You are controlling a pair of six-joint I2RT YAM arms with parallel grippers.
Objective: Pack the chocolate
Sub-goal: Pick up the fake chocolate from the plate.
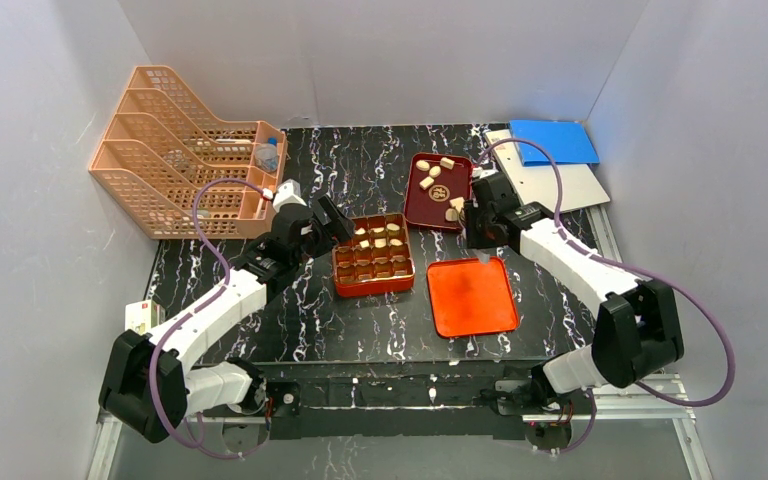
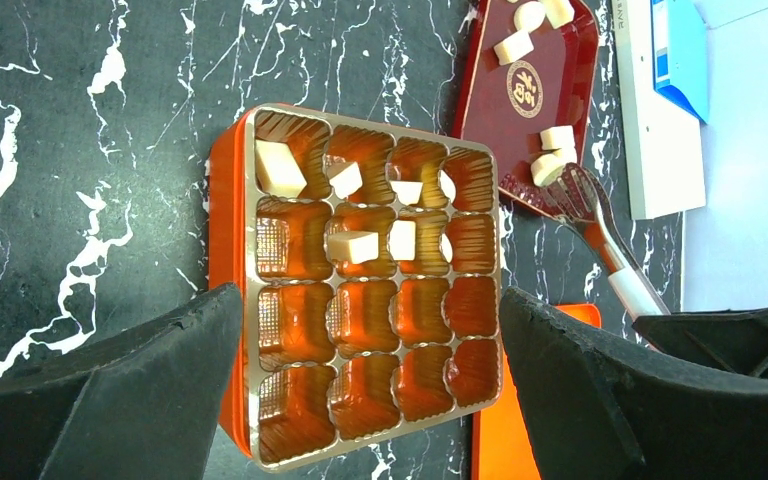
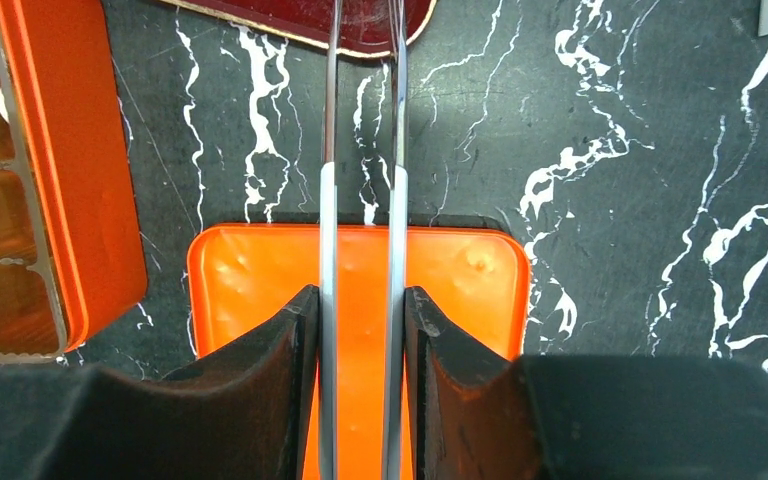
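Observation:
Pale chocolate pieces [image 1: 427, 182] lie loose in the dark red tray [image 1: 412, 205]. Several more sit in the far two rows of the orange-red compartmented box [image 1: 338, 270]; one blocky piece [image 2: 280, 168] fills a corner cell. My left gripper [image 2: 370, 300] hangs open by the box's far left corner; the near rows hold nothing. My right gripper [image 3: 360, 295] is shut on metal tongs [image 3: 328, 200]. The tongs' tips [image 2: 565, 195] rest at the dark red tray's [image 2: 525, 90] near edge, beside two pieces. Whether the tips hold a piece I cannot tell.
A flat orange lid [image 1: 472, 296] lies right of the box, under my right gripper. A peach wire file rack [image 1: 185, 150] stands at the back left. A blue folder [image 1: 552, 140] on a white sheet [image 1: 570, 185] lies at the back right. A small carton [image 1: 143, 316] sits at the left edge.

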